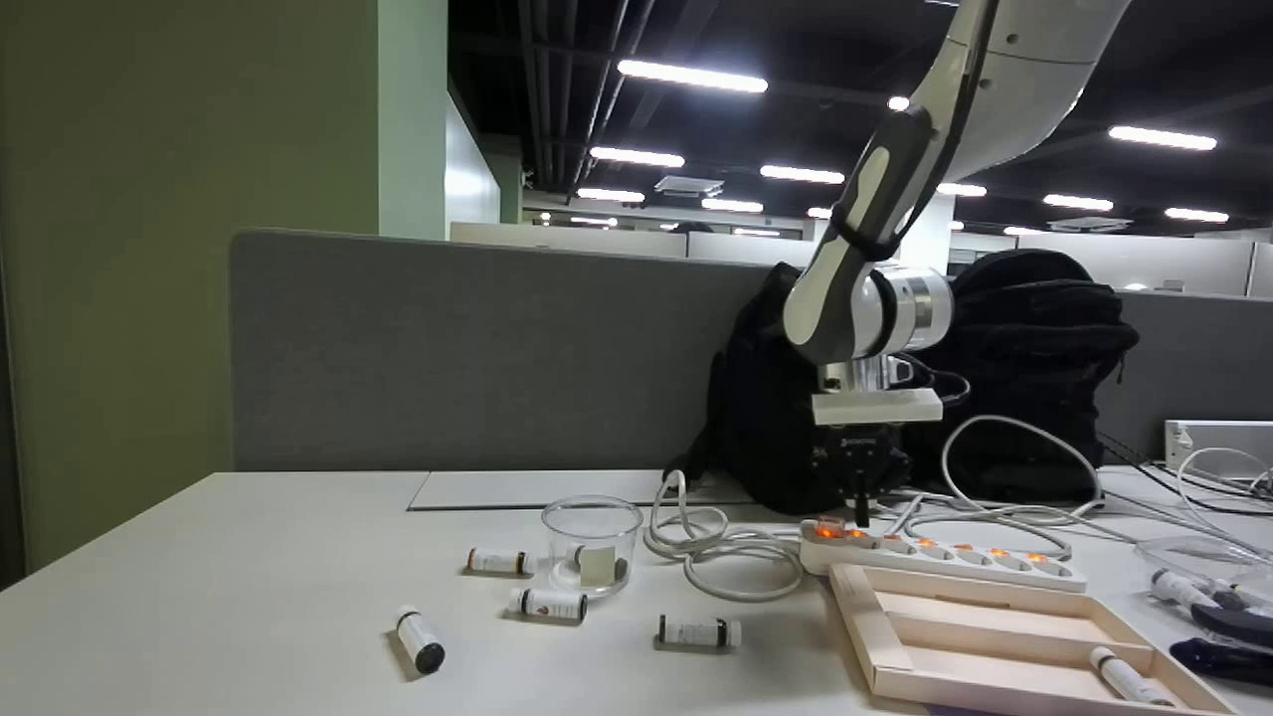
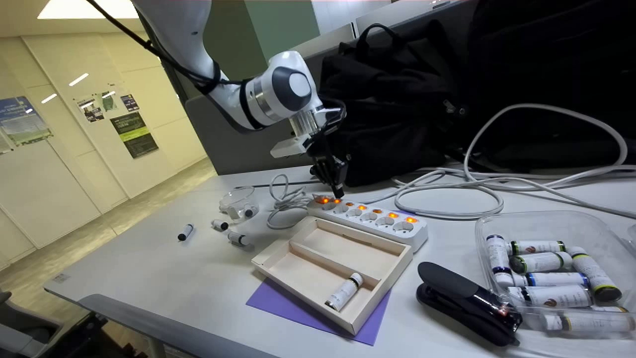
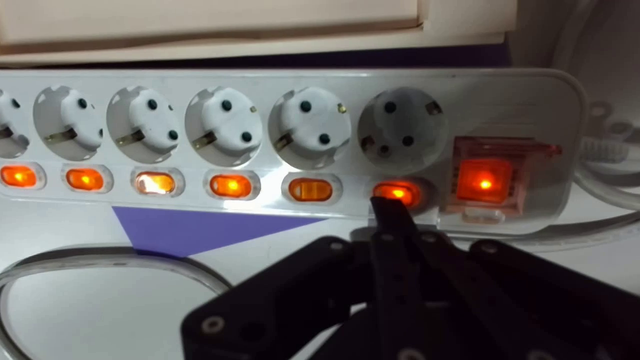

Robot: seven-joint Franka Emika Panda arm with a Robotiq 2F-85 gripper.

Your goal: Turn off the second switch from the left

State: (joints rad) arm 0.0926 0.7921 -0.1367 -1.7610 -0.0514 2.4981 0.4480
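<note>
While the gripper [image 3: 392,212] hangs clenched, empty: contact unclear.
Second switch [image 3: 402,191]: likely the lit one at its tip, on the power strip [image 3: 265,172]; off-centre pushes could skid.
Main switch [image 3: 484,180]: just beside; drift could press it.

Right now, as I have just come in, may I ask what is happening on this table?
A robot arm reaches down to a white power strip. Its gripper, shut and holding nothing, covers in the wrist view part of the small switch beside the larger switch at the strip's end. That small switch is lit, so it seems not yet turned off. Whether the gripper touches it, I cannot tell.
</note>
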